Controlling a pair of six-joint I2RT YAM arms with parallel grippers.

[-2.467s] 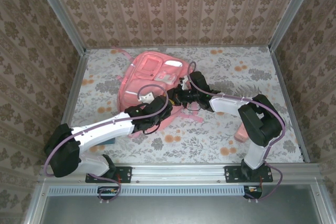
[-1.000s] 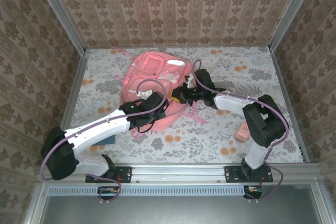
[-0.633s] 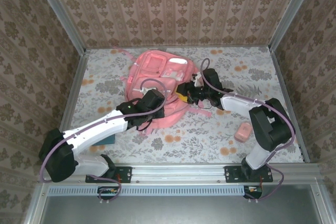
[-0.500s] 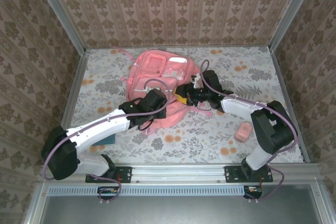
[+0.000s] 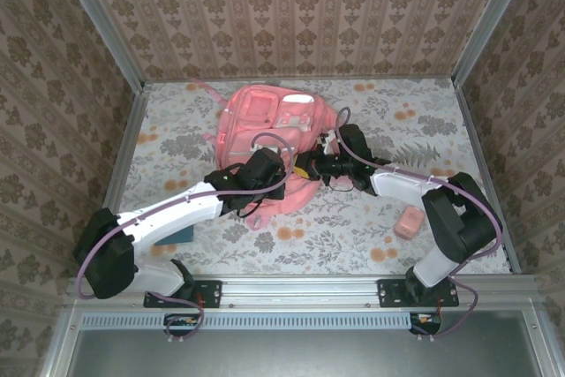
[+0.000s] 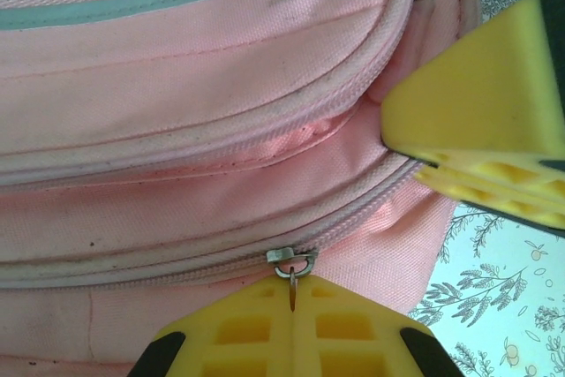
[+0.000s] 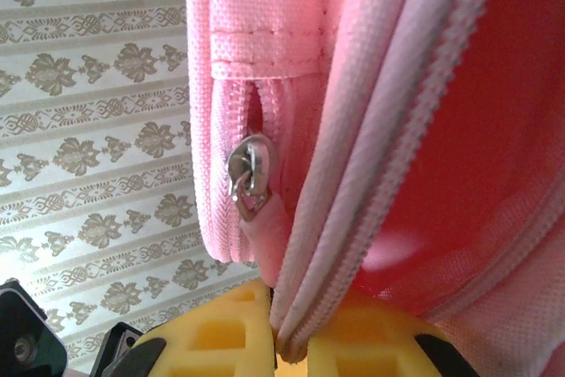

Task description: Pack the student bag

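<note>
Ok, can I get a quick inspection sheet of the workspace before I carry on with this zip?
Surface: floral-patterned table, flat.
Job's things: student bag lies mid-table towards the back; its zipper pull sits at the left fingers.
Clutter: small pink item beside the right arm; teal item partly under the left arm.
Grippers: left gripper shut on the zipper pull; right gripper shut on the student bag's zip edge.
Cables: purple cables loop along both arms, one above the bag.
Surroundings: patterned walls in a metal frame on three sides.
</note>
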